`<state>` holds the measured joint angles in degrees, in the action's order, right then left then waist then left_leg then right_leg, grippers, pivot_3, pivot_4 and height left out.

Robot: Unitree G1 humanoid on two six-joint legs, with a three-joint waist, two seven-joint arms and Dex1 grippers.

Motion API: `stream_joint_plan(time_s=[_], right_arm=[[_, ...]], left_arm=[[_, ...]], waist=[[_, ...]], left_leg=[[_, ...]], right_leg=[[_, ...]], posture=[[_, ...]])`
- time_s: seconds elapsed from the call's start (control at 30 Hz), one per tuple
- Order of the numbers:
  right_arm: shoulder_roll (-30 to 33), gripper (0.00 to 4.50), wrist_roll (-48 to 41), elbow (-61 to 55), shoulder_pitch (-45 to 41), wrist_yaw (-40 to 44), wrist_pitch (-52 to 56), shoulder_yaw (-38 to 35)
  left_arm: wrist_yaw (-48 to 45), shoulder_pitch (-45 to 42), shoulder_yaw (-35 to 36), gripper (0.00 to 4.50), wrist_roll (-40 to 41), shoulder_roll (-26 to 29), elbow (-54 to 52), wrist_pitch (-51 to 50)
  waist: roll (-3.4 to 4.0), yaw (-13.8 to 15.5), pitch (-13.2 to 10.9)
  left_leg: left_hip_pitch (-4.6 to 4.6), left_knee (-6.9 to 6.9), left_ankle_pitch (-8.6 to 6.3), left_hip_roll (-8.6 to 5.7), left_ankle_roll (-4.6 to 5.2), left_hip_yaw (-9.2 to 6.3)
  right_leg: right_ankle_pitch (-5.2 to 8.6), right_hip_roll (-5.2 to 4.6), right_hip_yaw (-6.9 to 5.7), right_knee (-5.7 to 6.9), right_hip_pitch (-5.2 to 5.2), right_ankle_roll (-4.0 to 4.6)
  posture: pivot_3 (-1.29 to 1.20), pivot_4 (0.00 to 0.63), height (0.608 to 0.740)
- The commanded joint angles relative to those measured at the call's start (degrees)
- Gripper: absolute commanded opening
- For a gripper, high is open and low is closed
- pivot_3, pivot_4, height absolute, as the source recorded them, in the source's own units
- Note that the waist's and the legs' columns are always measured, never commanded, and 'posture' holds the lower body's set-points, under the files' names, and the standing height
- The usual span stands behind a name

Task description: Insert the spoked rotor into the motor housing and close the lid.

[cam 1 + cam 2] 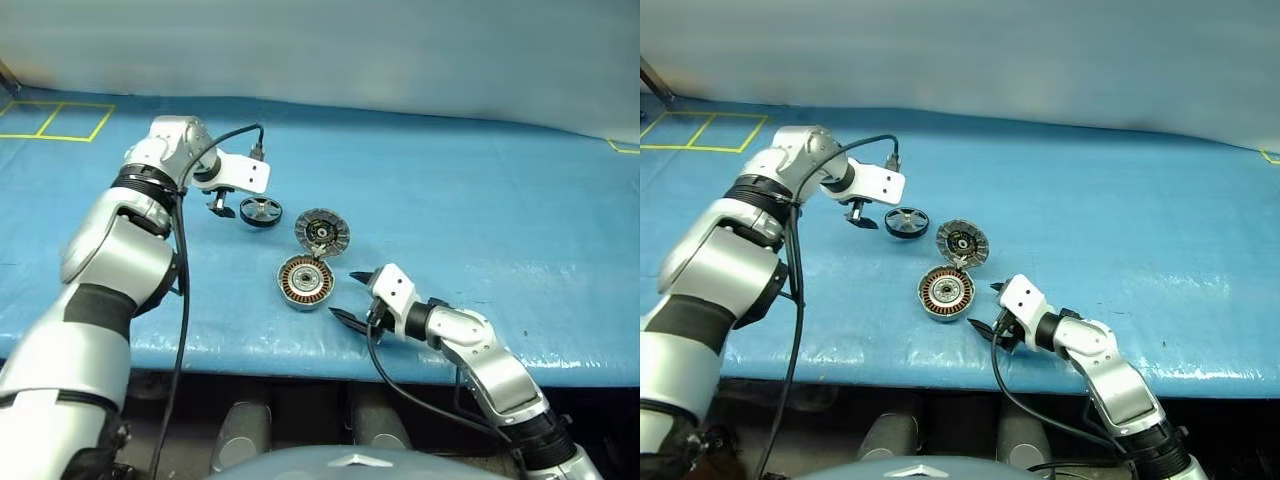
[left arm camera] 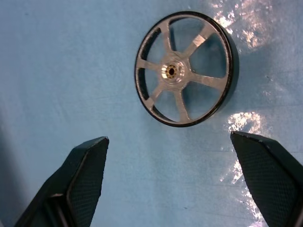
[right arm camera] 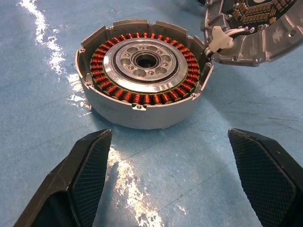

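Blue sheet (image 1: 480, 200) carries no readable writing; lid (image 3: 255, 33) is cut off in the right wrist view beside housing (image 3: 142, 71). Left gripper (image 1: 222, 208), jaws wide, hangs by rotor (image 2: 184, 68); right gripper (image 1: 352, 296) also wide, empty.

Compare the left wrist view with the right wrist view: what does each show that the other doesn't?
Left wrist: the spoked rotor lying flat on the mat, beyond the open left gripper. Right wrist: the motor housing, copper windings exposed, with its lid swung open, beyond the open right gripper. Both share the blue mat and spread black fingers holding nothing.
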<state>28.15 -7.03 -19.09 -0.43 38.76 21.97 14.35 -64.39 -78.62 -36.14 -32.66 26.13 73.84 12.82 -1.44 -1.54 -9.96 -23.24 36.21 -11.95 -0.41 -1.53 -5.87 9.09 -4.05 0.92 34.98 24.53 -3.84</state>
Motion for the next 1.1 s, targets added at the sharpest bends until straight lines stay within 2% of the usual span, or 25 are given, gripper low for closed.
stream_joint_plan(time_s=[0.03, 0.13, 0.33, 0.73, 1.1], right_arm=[[1.4, 4.16, -0.3, -3.7, 0.5, 0.6, 0.7, -0.9], [2.3, 4.16, -0.5, -4.8, 1.0, 0.5, 1.3, -1.0], [2.7, 4.16, -0.3, -6.4, 2.2, -0.3, 2.0, -1.0], [2.8, 4.16, -0.1, -8.3, 3.8, -1.8, 2.6, -1.0], [2.8, 4.16, 0.1, -7.6, 3.2, -1.9, 2.3, -0.9]], left_arm=[[2.4, -3.5, -0.7, 4.41, -2.4, -1.7, 0.5, 0.0], [7.2, -3.8, 0.7, 4.41, -2.4, -3.7, 1.2, -1.5], [8.1, -3.9, 0.5, 4.41, -3.4, -4.7, 2.2, -1.4], [11.4, 1.3, 0.6, 4.41, -4.1, -6.0, 2.7, -1.3], [8.5, 2.6, 1.7, 4.41, -3.7, -4.6, 2.1, 0.6]], waist=[[0.00, 0.1, 0.0], [0.00, 0.2, 0.0], [0.02, -0.1, 0.0], [0.02, 0.2, 0.0], [0.02, 0.2, 0.0]], left_leg=[[-0.13, 0.07, 0.00, -0.03, 0.01, -0.03], [-0.32, 0.32, -0.09, -0.05, 0.14, -0.06], [-0.42, 0.77, -0.18, -0.06, 0.26, -0.04], [-0.41, 0.90, -0.17, -0.08, 0.27, -0.04], [-0.40, 0.96, -0.17, -0.09, 0.27, -0.04]], right_leg=[[-0.09, 0.00, 0.00, -0.02, 0.06, -0.16], [-0.20, 0.00, 0.00, -0.04, 0.13, -0.34], [-0.17, 0.00, 0.01, 0.02, 0.09, -0.31], [-0.21, -0.01, 0.03, 0.08, 0.03, -0.36], [-0.21, -0.01, 0.03, 0.10, 0.00, -0.37]], posture=[[0.00, 0.150, 0.740], [0.00, 0.150, 0.740], [0.00, 0.150, 0.740], [0.00, 0.150, 0.740], [0.00, 0.150, 0.740]])
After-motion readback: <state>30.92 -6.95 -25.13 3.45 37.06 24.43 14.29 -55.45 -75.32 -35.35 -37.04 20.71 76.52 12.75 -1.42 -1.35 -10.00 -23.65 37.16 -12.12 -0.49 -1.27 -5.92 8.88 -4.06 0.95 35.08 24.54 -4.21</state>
